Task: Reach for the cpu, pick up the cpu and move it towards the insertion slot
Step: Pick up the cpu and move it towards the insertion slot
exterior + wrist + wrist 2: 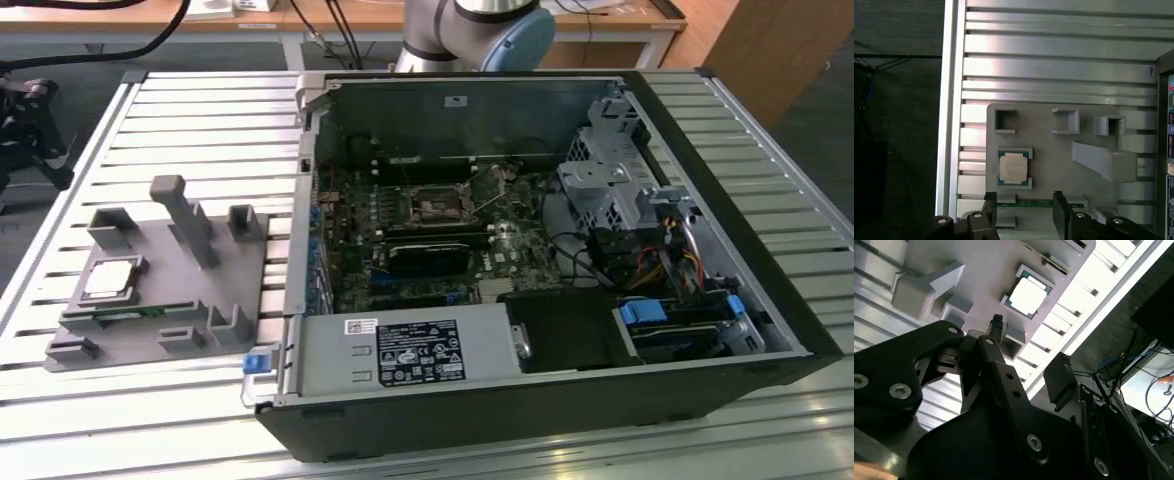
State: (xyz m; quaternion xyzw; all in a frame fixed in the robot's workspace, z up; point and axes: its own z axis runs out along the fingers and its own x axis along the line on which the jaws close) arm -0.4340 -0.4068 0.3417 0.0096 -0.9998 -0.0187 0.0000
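Slatted table [200, 110] carries the open case [534, 415] with the grey fixture [187, 300] beside it. Gripper [1025, 212] hangs over the fixture, fingers [1059, 210] spread apart with nothing held. In the first wrist view the green strip [1029, 203] shows in the gap between their tips. Slot [437, 207] sits on the board inside the case, well apart from the gripper; cpu [1013, 167] lies flat in its fixture pocket just beyond the fingertips, nearer one finger than the other, not touched.
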